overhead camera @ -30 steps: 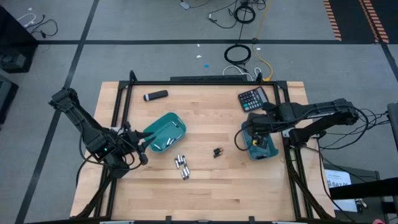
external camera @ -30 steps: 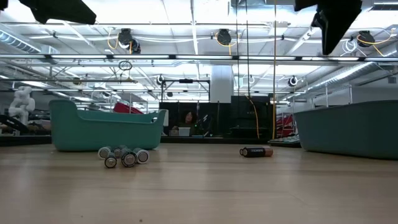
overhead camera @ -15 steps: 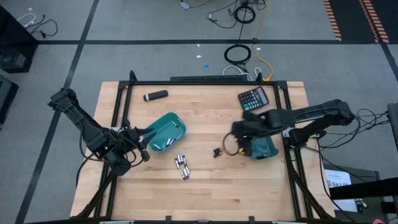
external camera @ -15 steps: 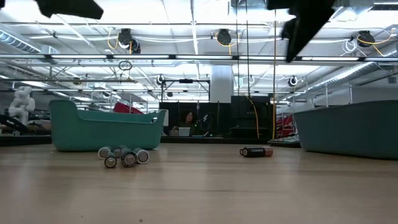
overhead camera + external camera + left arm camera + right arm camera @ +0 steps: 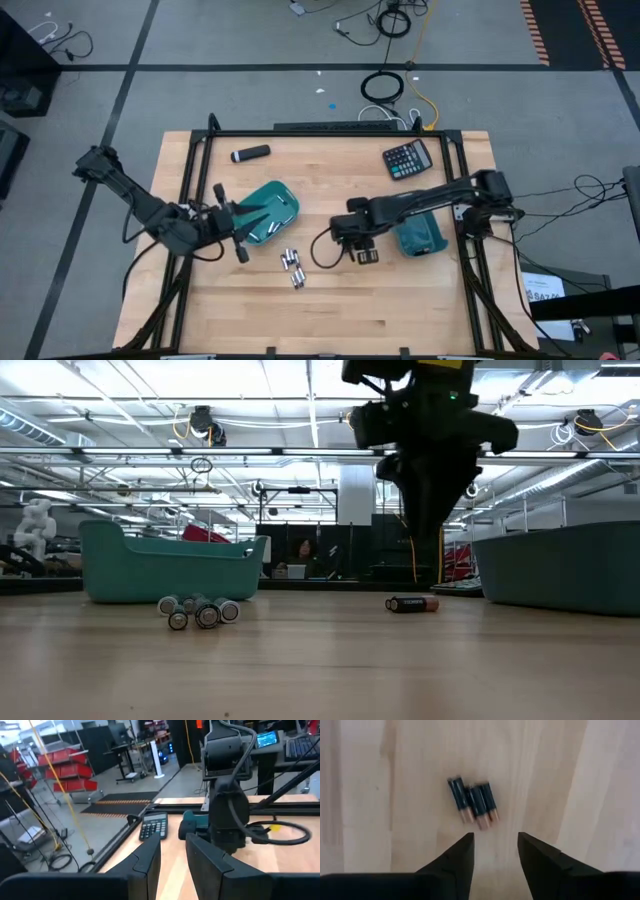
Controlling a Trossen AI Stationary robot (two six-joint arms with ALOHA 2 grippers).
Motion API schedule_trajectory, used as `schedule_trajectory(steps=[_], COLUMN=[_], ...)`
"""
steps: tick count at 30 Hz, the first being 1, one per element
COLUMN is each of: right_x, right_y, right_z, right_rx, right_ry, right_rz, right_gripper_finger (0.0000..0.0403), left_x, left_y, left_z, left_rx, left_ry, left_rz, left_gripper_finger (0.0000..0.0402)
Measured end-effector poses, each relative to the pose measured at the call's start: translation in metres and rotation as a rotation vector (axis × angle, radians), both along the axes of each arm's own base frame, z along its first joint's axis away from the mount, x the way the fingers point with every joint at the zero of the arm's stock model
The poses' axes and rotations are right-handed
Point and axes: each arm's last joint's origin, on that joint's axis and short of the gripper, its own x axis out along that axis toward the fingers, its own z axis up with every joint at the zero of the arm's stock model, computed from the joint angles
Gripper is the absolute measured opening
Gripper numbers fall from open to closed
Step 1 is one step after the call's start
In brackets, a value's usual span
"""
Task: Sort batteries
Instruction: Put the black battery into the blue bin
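L gripper [image 5: 238,232] by teal bin [image 5: 268,212], fingers narrowly apart, holding nothing. Silver batteries [image 5: 292,267] clustered mid-table, just below bin. R gripper [image 5: 493,851] above three dark batteries [image 5: 473,802] on bare wood, fingers spread, empty, not touching them.

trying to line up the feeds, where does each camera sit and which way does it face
High: overhead, straight down on the table, both arms.
Low: tabletop height, level across; silvery batteries, right gripper hanging.
Left wrist: past the left gripper to the calculator and the other arm.
Right wrist: straight down past open fingers on the dark batteries.
Shared: dark batteries also show in the low view.
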Motion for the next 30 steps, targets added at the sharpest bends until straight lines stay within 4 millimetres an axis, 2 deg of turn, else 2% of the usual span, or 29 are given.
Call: schedule_trajectory(steps=[5,11,16,23,30], right_x=[0.009,0.015,0.014,0.016,0.023], right_y=[0.003,0.004,0.022,0.038,0.042], right_z=[-0.008,-0.022,-0.035,-0.037,-0.051], right_rx=[0.022,0.054,0.001,-0.04,-0.093], right_ry=[-0.022,0.002,0.041,-0.009,-0.016], right_rz=[0.046,0.056,0.098,0.133,0.188], right_gripper_finger=[0.0131,0.013,0.013,0.013,0.013], left_x=[0.006,0.013,0.008,-0.008,-0.013], left_y=[0.001,0.017,0.038,0.064,0.07], left_z=[-0.017,-0.032,-0.047,-0.064,-0.07], left_rx=[-0.028,-0.048,-0.081,-0.118,-0.125], left_ry=[-0.033,-0.052,-0.064,-0.09,-0.094], left_rz=[-0.104,-0.184,-0.126,-0.011,-0.004], left_gripper_finger=[0.0102,0.0102,0.0102,0.0102,0.0102])
